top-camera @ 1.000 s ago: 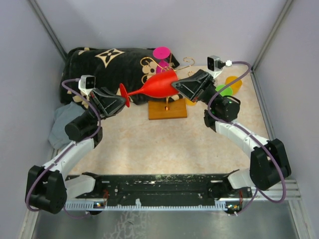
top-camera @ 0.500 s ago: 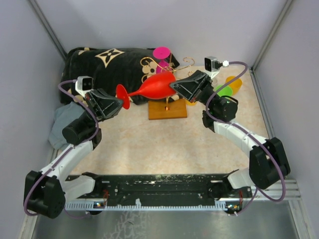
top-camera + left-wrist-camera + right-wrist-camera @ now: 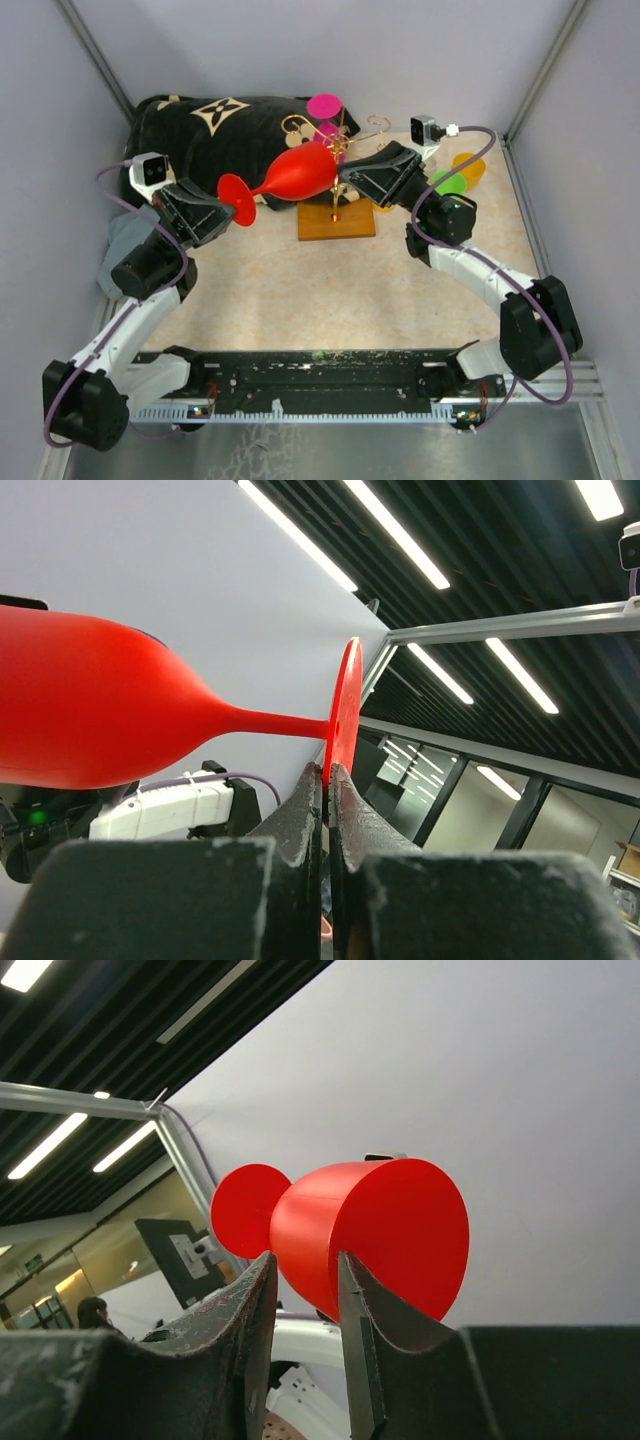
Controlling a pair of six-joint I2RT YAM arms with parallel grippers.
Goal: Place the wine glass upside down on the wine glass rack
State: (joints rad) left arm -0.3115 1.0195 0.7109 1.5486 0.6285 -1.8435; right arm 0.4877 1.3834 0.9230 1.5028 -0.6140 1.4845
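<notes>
Wine glass carried level between both arms, not yet racked.
Top view: the red wine glass (image 3: 300, 172) lay on its side above the wine glass rack (image 3: 337, 224), with the left gripper (image 3: 226, 208) at its foot and the right gripper (image 3: 347, 173) at its bowl; inverting and hanging it were left to do. Left wrist: jaws squeezed tight on the foot's edge. Right wrist: jaws opening, loosening on the bowl's rim, a contact the top view hid.

In the top view the wine glass (image 3: 298, 173) at mid-frame covers part of the wire arms of the wine glass rack (image 3: 337, 221). Right of centre, a green thing (image 3: 450, 183) and an orange thing (image 3: 470, 167) are half hidden behind the right arm (image 3: 480, 275), with too little showing to name them. The left wrist view cuts the bowl off at its left edge, and the right wrist view hides the rim's lower part behind the fingers (image 3: 372, 1325) of the right pincer (image 3: 305, 1257).
</notes>
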